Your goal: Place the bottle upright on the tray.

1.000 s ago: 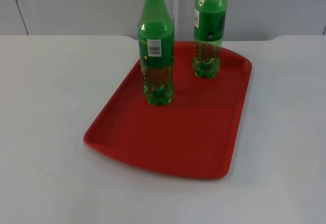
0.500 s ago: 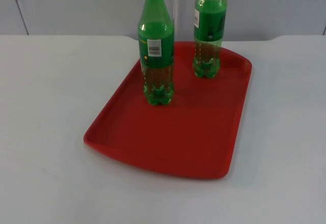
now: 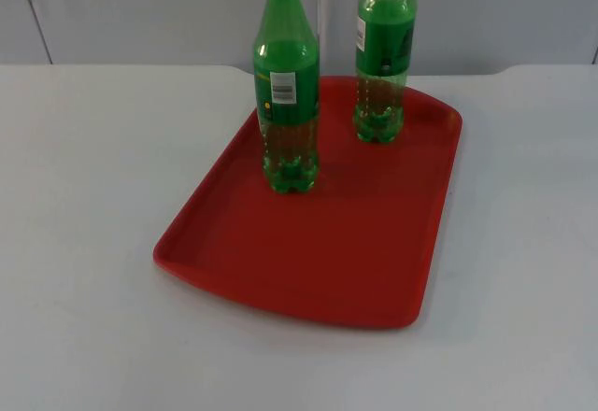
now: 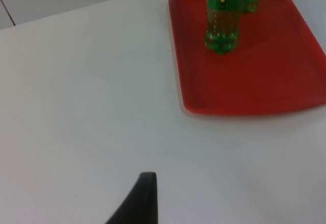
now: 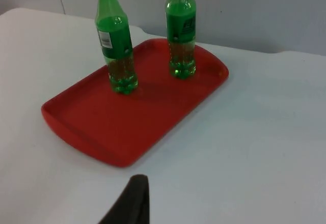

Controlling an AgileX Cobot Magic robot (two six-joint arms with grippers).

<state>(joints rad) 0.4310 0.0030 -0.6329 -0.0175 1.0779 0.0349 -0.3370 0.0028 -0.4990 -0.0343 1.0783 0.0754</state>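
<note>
On tray (image 3: 374, 271) | two bottles (image 3: 287, 93) upright | unchanged since earlier

Two upright bottles (image 3: 287, 84) (image 3: 383, 51) crowd the tray's (image 3: 280, 271) far end with just a gap between them. Near half of the tray is wide open, plenty of bare bench (image 3: 84, 196) all around.

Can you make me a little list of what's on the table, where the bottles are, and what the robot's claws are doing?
tray: red tray on the white table
bottle one: green bottle with black cap, upright on the tray
bottle two: second green bottle, upright on the tray, nearer the grey wall
left claw: left claw waits over bare table, beside the tray
right claw: right claw moves over bare table, back from the tray
</note>
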